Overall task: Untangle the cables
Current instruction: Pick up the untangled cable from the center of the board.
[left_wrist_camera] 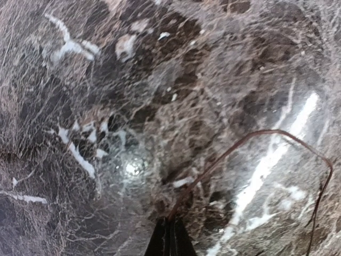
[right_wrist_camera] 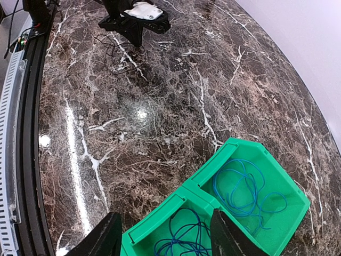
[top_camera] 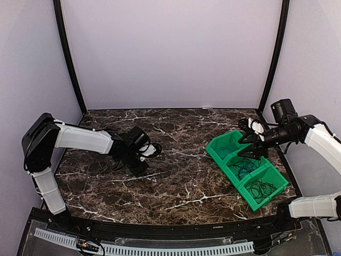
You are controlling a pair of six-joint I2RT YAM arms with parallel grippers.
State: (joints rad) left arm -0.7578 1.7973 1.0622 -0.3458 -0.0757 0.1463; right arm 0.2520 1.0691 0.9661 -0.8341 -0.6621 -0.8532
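My left gripper [top_camera: 140, 166] is down at the marble table, left of centre. Its jaws [left_wrist_camera: 169, 239] are shut on a thin reddish-brown cable [left_wrist_camera: 250, 136] that arcs off to the right over the table. More of that cable [right_wrist_camera: 108, 47] lies loose beside the left gripper in the right wrist view. My right gripper [top_camera: 251, 149] hangs open and empty above the green bins [top_camera: 218, 151], its fingers [right_wrist_camera: 99, 240] partly apart. A bright blue cable [right_wrist_camera: 246, 188] lies coiled in the far bin. A darker blue cable [right_wrist_camera: 186, 239] lies in the middle bin. A black cable [top_camera: 260, 188] lies in the near bin.
The three joined green bins [right_wrist_camera: 205, 192] stand in a diagonal row at the table's right side. A black rail [top_camera: 160, 230] runs along the table's front edge. Lilac walls close the back and sides.
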